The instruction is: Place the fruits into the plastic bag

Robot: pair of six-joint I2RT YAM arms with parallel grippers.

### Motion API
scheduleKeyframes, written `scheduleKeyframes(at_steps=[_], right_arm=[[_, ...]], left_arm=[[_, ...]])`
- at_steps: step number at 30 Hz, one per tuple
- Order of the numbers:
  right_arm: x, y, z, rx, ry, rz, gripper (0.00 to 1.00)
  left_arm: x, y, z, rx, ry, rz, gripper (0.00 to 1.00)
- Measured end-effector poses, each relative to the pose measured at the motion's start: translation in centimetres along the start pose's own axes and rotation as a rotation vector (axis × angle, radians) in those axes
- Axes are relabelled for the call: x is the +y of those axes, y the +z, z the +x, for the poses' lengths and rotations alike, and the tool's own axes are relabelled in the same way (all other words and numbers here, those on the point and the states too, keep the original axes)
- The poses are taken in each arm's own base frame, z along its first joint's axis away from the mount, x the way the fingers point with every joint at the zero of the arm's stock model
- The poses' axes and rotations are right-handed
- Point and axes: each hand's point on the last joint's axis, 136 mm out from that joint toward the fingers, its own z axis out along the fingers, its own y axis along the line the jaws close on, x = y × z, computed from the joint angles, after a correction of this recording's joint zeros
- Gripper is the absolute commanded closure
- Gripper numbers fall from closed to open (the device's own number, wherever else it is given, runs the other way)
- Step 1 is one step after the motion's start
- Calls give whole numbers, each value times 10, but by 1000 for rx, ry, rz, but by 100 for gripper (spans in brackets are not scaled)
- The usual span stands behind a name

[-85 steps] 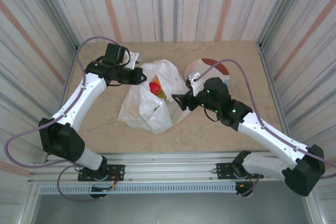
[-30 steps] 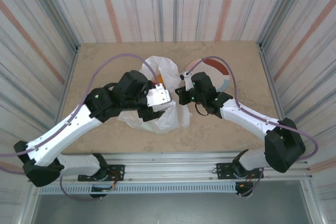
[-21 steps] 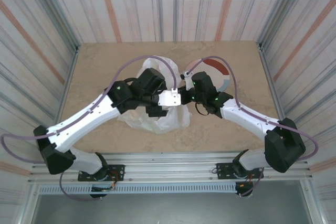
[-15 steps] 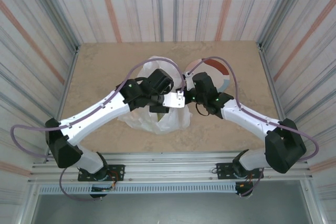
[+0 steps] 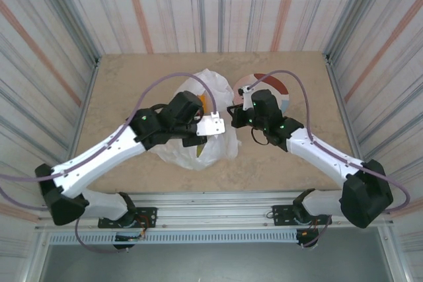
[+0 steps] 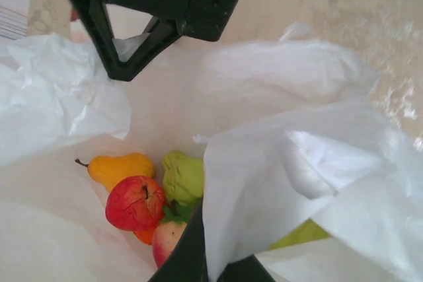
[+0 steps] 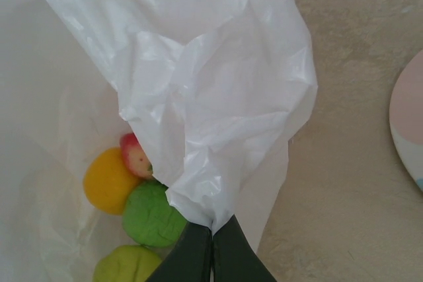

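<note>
The left gripper (image 6: 213, 255) is clamped on the near film of the bag (image 6: 277, 77), and the right gripper (image 7: 211, 247) is pinched on its right rim. Between them the bag lies open on the table (image 5: 132, 84), with red, yellow and green fruits (image 6: 135, 203) heaped inside. The plate (image 5: 277, 92) sits beyond, to the right.

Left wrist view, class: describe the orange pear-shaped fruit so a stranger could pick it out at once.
Look inside the white plastic bag. The pear-shaped fruit lies at the upper left of the cluster there, above the red apple and left of the green fruit. It alone is yellow-orange and tapers to a thin stalk pointing left.
</note>
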Motion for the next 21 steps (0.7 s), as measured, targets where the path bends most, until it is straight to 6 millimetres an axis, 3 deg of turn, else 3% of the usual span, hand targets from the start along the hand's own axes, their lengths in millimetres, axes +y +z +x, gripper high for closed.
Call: scheduleKeyframes(at_steps=[4, 7, 14, 21], right_arm=[[5, -8, -12, -40, 26, -13, 100], [12, -12, -28, -74, 39, -26, 100], [33, -24, -84, -199, 37, -54, 100], [42, -27, -130, -293, 29, -37, 100]], left_arm=[[23, -37, -16, -154, -125, -70, 100], [47, -60, -15, -230, -230, -134, 100], [97, -87, 4, -311, -446, -249, 100], [128, -112, 17, -366, -564, -348, 100]])
